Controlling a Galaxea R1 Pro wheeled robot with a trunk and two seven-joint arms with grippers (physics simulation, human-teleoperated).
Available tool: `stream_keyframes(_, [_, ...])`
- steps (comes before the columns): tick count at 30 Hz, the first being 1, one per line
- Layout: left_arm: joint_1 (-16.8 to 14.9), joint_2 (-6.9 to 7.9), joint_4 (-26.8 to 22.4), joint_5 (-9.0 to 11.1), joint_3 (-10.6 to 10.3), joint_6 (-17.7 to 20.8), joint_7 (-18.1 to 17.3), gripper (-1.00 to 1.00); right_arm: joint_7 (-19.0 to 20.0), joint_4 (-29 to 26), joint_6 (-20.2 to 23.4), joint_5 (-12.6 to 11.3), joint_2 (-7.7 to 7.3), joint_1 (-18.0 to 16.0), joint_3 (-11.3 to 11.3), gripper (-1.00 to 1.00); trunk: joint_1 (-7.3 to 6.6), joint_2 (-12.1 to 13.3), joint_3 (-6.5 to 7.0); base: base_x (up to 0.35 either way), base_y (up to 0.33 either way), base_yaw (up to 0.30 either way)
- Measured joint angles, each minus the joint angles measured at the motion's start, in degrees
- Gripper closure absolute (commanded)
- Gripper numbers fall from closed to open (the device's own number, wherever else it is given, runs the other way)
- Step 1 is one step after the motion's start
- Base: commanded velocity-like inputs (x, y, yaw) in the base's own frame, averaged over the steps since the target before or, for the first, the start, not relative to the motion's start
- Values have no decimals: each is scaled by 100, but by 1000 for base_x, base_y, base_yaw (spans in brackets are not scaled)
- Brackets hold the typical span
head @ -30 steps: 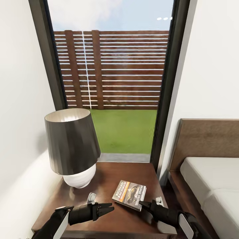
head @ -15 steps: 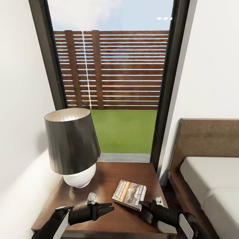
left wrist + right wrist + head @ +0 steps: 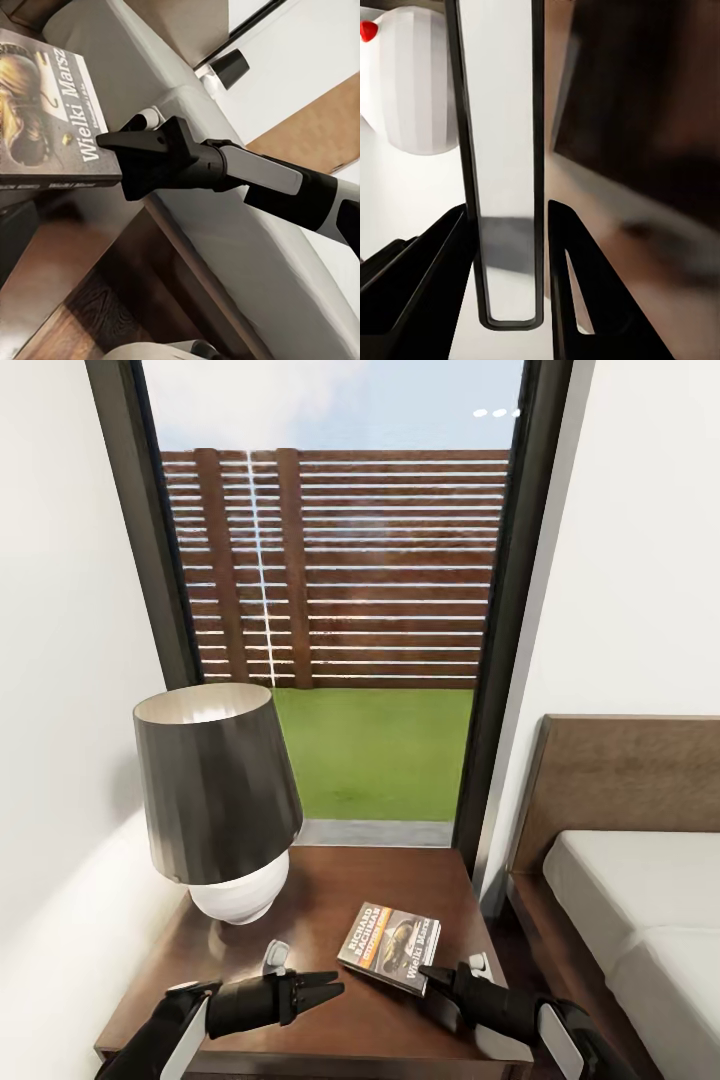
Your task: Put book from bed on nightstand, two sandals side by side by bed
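Book [image 3: 391,946] just above nightstand [image 3: 330,880], not yet set down. Right gripper [image 3: 428,975] closed on book's edge, holding it; left gripper [image 3: 335,988] open, idle.

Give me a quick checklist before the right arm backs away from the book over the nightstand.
1. Book lies flat on the nightstand: not yet, it is held just above it.
2. Book is fully inside the top's edges: ok.
3. Right gripper has let go of the book: not yet, its tips hold the book's near corner.
4. Left gripper is apart from the book: ok.
5. Lamp stands clear of both arms: ok.
6. Sandals placed beside the bed: cannot tell.
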Motion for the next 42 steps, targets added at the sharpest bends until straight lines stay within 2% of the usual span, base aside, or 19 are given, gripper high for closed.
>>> stream_keyframes(5, [0, -2, 0, 1, 0, 0, 0, -100, 0, -1, 0, 1, 0, 0, 1, 100, 0, 0, 0, 0, 0, 0])
stream_keyframes(7, [0, -3, 0, -1, 0, 0, 0, -100, 0, 2, -8, 15, 0, 0, -1, 100, 5, -2, -44, 0, 0, 0])
stream_keyframes(26, [0, -3, 0, 0, 0, 0, 0, -100, 0, 1, 0, 1, 0, 0, 3, 100, 5, -3, -44, 0, 0, 0])
stream_keyframes(29, [0, -4, 0, -1, 0, 0, 0, -100, 3, -2, 46, -72, 0, -1, -6, 100, 13, -6, -110, 0, 0, 0])
stream_keyframes(42, [0, 1, 0, -3, 0, 0, 0, -100, 3, -1, 46, -72, 0, -1, -7, 100, 13, -7, -111, 0, 0, 0])
